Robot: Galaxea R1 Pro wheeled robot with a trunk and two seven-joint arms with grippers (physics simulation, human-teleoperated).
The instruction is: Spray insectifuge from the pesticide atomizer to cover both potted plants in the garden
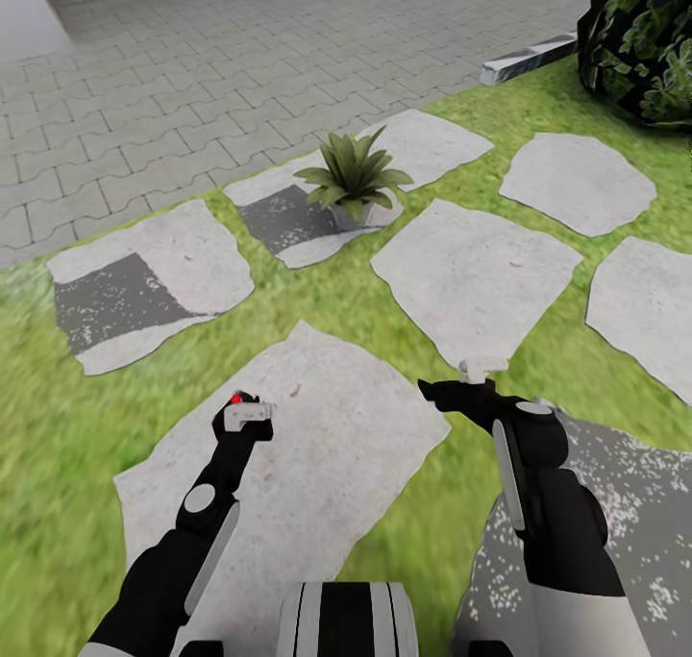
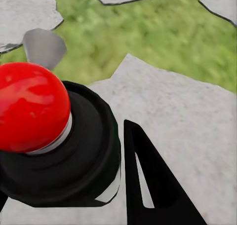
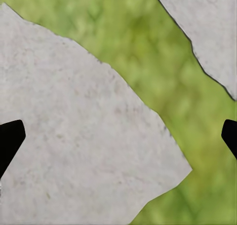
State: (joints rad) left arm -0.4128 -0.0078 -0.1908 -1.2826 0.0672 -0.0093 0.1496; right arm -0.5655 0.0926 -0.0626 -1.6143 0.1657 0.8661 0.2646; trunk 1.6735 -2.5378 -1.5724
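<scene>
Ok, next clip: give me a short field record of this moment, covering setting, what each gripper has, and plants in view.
setting: lawn with stepping stones, grey paving beyond
left gripper: shut on the atomizer, red tip showing
right gripper: open, nothing held, over stone and grass
potted plant: one, ahead on a stone, out of reach of both grippers
spray on leaves: cannot tell

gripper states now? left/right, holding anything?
Left gripper: shut on the pesticide atomizer, red tip showing.
Right gripper: open, empty, fingertips wide apart over a stepping stone.
</scene>
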